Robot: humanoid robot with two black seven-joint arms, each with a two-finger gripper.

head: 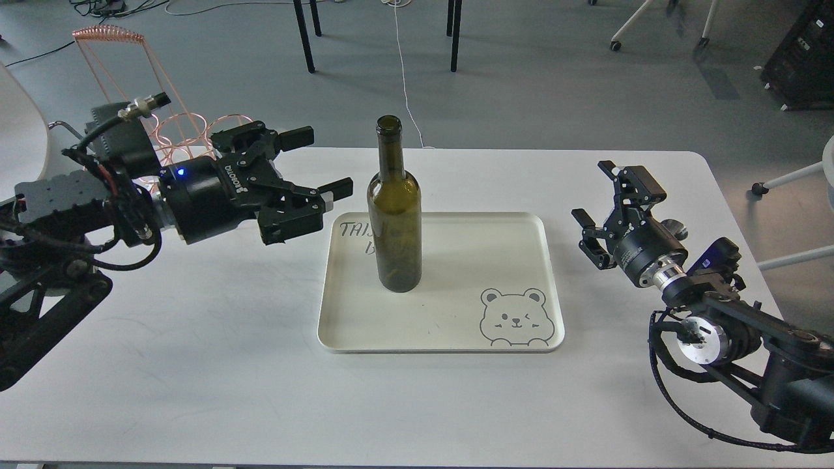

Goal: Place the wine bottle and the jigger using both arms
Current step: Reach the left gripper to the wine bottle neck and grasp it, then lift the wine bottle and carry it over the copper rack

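Wine bottle (394, 208) upright on tray (456, 339). Left gripper (322, 163) released, empty, just beside it. Right gripper (603, 202) also released, empty. Jigger partly visible behind right gripper; locate before reaching, keep clear of bottle.

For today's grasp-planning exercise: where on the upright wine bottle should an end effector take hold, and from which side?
Grip the wine bottle around its neck, approaching horizontally from the robot's left. It stands upright on the tray, and the open left end effector is already level with its shoulder, with clear space between.
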